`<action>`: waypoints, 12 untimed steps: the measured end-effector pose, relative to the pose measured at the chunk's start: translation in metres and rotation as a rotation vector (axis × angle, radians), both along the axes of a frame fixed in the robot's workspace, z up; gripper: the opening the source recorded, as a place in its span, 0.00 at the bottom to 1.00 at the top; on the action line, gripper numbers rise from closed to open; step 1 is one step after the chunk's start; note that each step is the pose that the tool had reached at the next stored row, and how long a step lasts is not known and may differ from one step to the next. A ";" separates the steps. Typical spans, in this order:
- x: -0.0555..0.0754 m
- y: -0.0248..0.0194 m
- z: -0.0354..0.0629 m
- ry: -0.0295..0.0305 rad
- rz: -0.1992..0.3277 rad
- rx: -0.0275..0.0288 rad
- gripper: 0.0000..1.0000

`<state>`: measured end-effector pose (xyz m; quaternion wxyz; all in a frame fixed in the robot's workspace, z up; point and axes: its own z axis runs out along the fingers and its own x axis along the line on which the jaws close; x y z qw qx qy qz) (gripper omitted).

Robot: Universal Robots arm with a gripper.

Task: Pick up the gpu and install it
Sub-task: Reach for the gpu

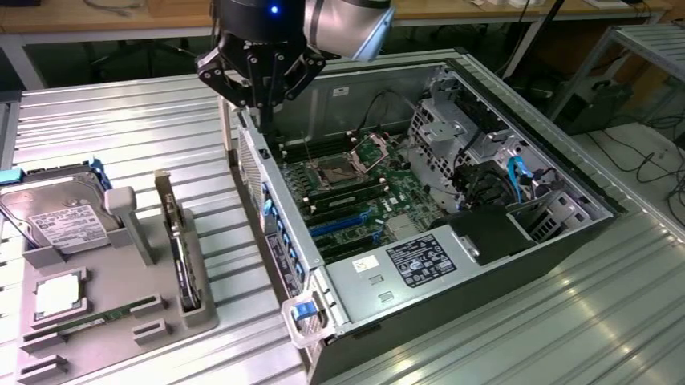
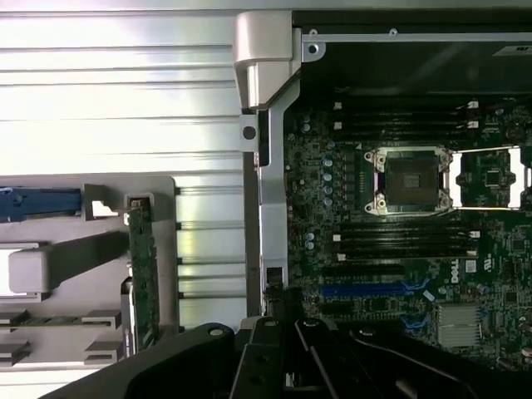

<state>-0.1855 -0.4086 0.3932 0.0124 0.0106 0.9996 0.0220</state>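
hovering over case (image 1: 249,152) rim: gripper (image 1: 265,103), narrow, empty. gpu (image 1: 180,257) edge-on at tray's (image 1: 204,317) case-side edge, toward exterior view's left, long axis along case wall.

Your arm (image 1: 348,28) shows a rounded silver-grey joint casing. Next to it you see a black wrist housing (image 1: 249,22) with a small blue light (image 1: 273,10), then the black gripper (image 1: 262,98), built of jointed bars with round pivot pins.

A small white mark on the motherboard (image 2: 320,191), just beside the blue expansion slot (image 2: 366,290), reads as DELL. The black label (image 1: 419,263) on the case's near grey cover (image 1: 370,293) and the white label (image 1: 64,220) on the hard drive (image 1: 32,196), at the exterior view's left, carry print too small to read.
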 end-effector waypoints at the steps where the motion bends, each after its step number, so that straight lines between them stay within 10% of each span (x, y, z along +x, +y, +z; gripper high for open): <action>1: -0.002 -0.0004 -0.0001 -0.0001 0.000 0.0001 0.11; 12: -0.020 -0.0037 0.0000 0.0000 0.009 0.0000 0.11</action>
